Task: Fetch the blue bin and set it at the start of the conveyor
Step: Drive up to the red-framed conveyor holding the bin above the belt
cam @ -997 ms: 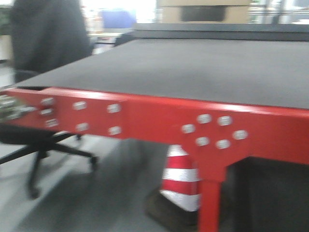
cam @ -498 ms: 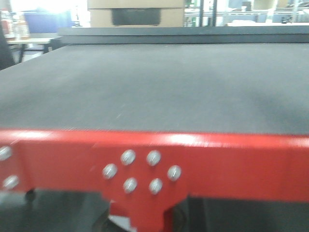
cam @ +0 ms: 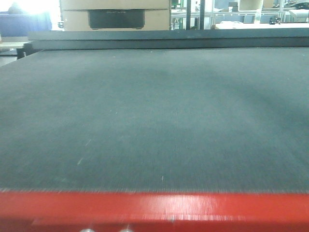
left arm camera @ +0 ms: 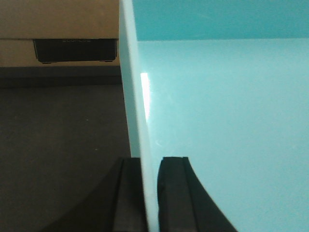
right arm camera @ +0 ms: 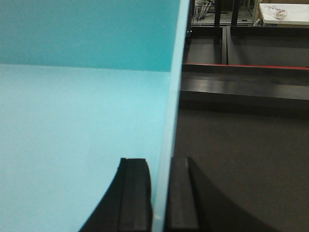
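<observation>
The blue bin is a pale turquoise tub. It fills the right of the left wrist view (left arm camera: 227,125) and the left of the right wrist view (right arm camera: 72,130). My left gripper (left arm camera: 150,166) is shut on the bin's left wall, one black finger outside, one inside. My right gripper (right arm camera: 159,166) is shut on the bin's right wall in the same way. The conveyor start (cam: 154,121) is a wide dark grey belt. It lies below the bin in the left wrist view (left arm camera: 58,145) and the right wrist view (right arm camera: 241,154). Neither the bin nor the grippers show in the front view.
A red frame edge (cam: 154,210) runs along the belt's near side. A dark raised ledge (cam: 164,38) crosses the belt's far end, with a cardboard box (cam: 116,17) behind it. A red-edged rail (right arm camera: 246,67) and racks stand beyond the belt on the right.
The front view has moved forward and swung over the belt. The red frame has dropped to the bottom edge; the chair and traffic cone have left the view.
</observation>
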